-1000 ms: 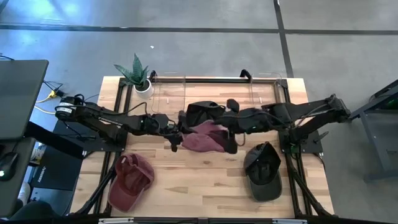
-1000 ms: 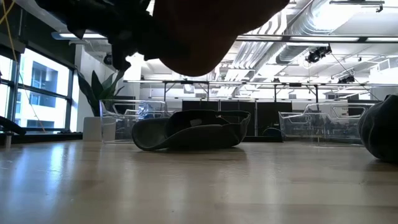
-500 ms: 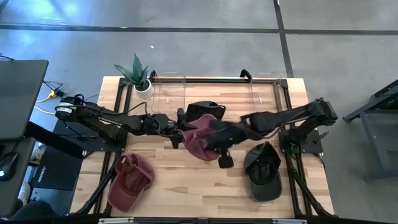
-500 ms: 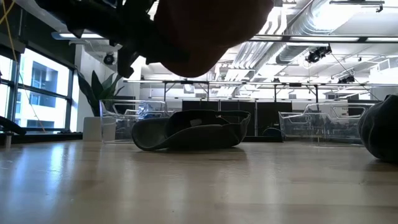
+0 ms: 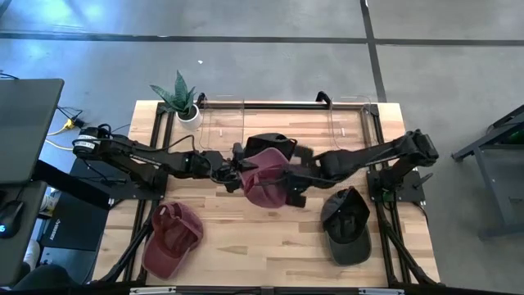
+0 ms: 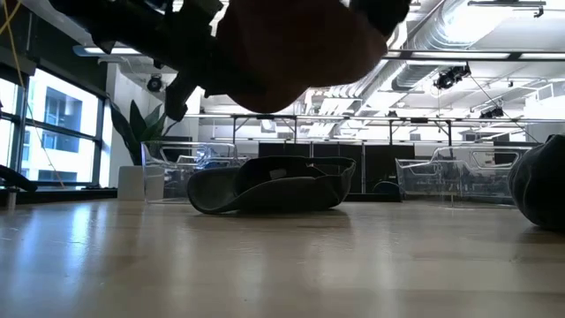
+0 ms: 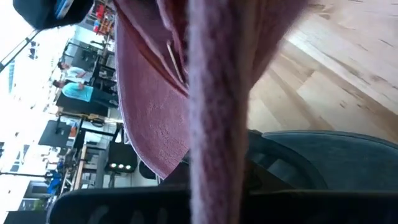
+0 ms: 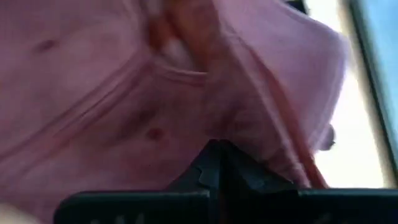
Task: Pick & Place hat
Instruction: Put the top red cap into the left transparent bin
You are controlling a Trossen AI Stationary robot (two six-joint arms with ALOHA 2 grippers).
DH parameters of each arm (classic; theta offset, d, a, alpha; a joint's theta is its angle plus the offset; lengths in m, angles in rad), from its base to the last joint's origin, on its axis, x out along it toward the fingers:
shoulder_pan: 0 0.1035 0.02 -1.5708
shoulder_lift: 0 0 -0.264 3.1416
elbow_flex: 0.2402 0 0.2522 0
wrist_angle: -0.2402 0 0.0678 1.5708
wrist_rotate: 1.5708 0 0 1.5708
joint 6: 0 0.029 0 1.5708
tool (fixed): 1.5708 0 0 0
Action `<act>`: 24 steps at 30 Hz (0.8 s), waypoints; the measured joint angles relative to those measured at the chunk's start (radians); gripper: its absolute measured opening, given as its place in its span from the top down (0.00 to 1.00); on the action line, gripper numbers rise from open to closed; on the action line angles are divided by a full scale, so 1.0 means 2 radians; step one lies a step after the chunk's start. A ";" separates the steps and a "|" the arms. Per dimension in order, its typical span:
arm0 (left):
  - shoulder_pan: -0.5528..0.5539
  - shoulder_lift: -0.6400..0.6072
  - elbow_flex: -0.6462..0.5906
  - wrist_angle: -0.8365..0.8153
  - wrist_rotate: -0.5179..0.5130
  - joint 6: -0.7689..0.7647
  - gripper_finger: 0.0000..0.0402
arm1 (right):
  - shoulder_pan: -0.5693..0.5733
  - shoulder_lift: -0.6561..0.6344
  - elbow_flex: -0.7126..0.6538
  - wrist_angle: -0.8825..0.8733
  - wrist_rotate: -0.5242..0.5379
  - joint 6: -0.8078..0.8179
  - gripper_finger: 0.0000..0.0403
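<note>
At mid-table, above the boards, the right gripper (image 5: 288, 182) is clamped on the maroon hat (image 5: 264, 179) — its wrist view shows pink cloth pinched where the dark fingers meet. Across the hat from it, the left gripper (image 5: 232, 175) is also shut on the hat's other edge, a fold of maroon fabric running straight through its wrist view. So the hat hangs between both claws, clear of the table.

Just behind the held hat lies a black hat (image 5: 270, 146) on the wood; farther out from the right claw sits a dark cap (image 5: 347, 226), and out past the left claw a second maroon cap (image 5: 172, 238).

Risks, as judgement: both grips look like thin pinches of soft cloth — if the arms pull apart, one edge may slip free and the hat drop onto the black hat. An uneven release could leave it snagged on a finger.

Hard to make out: fingertips are buried in fabric; the low view shows only dark silhouettes overhead.
</note>
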 joint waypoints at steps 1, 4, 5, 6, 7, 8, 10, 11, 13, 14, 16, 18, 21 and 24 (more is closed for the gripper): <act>-0.001 0.000 0.000 0.000 -0.004 0.000 1.00 | 0.000 0.000 0.000 0.000 0.009 0.001 0.99; -0.007 0.000 0.000 -0.004 -0.018 0.010 1.00 | 0.008 -0.003 0.011 0.014 0.010 -0.020 0.98; -0.007 0.000 0.000 -0.005 -0.024 0.013 1.00 | 0.010 -0.004 0.018 0.028 0.009 -0.031 0.97; -0.008 0.000 0.000 -0.005 -0.030 0.014 1.00 | 0.011 -0.005 0.025 0.041 0.006 -0.039 0.97; -0.007 0.000 0.000 -0.005 -0.033 0.014 1.00 | 0.013 -0.006 0.032 0.052 0.002 -0.046 0.97; -0.007 0.000 0.000 -0.005 -0.038 0.014 1.00 | 0.013 -0.006 0.034 0.067 -0.004 -0.052 0.97; -0.006 0.000 0.000 -0.005 -0.046 0.014 1.00 | 0.010 -0.006 0.031 0.106 -0.017 -0.058 0.98; -0.006 0.000 0.000 -0.005 -0.048 0.014 1.00 | 0.008 -0.005 0.025 0.128 -0.021 -0.059 0.99; -0.006 0.000 0.000 -0.001 -0.048 0.015 1.00 | 0.002 0.001 0.008 0.160 -0.029 -0.059 1.00; -0.006 0.000 0.000 -0.001 -0.048 0.015 1.00 | -0.001 0.008 -0.002 0.175 -0.034 -0.060 0.99; -0.006 0.000 0.000 -0.001 -0.048 0.019 1.00 | -0.008 0.027 -0.019 0.204 -0.056 -0.060 0.99; -0.006 0.000 0.000 -0.004 -0.055 0.035 1.00 | -0.016 0.048 -0.032 0.213 -0.102 -0.067 0.99; -0.006 0.001 -0.002 -0.013 -0.057 0.054 1.00 | -0.026 0.068 -0.036 0.203 -0.172 -0.079 1.00; -0.006 0.001 -0.002 -0.007 -0.060 0.054 1.00 | -0.029 0.058 -0.035 0.206 -0.182 -0.090 0.99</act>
